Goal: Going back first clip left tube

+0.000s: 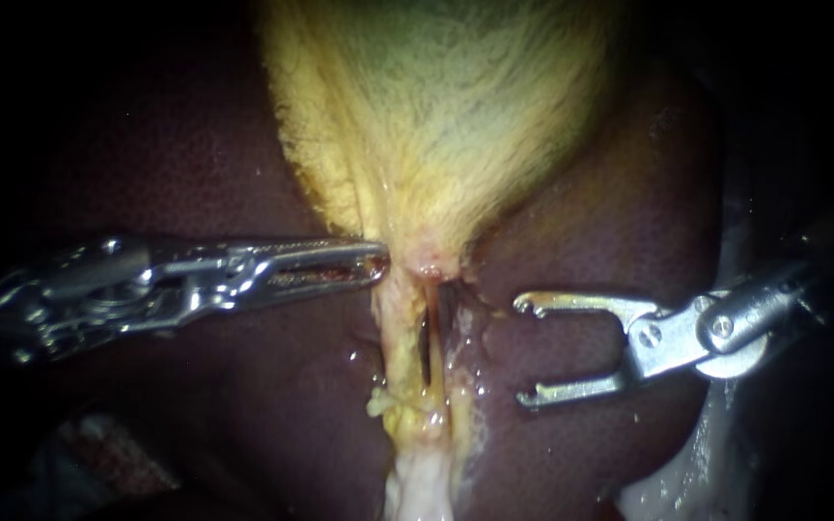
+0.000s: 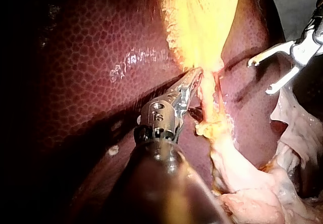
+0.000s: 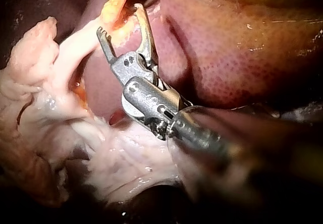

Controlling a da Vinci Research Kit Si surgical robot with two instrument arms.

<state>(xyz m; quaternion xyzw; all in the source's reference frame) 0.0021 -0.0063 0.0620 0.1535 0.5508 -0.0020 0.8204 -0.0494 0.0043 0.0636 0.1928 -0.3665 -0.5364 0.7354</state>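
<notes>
Gaping wide and empty, the jaws of the right instrument face the left tube (a pale yellow strand), which lies a little way ahead of them. The left instrument has its jaws closed on the gallbladder at its neck, with the tube running off just beside them; liver lies around.

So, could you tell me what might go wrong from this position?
The right instrument has open, hooked jaws over the liver; they could scrape it. The tubes lie close together, so the jaws might catch both. The left instrument, shut on the gallbladder, could tear its neck.
</notes>
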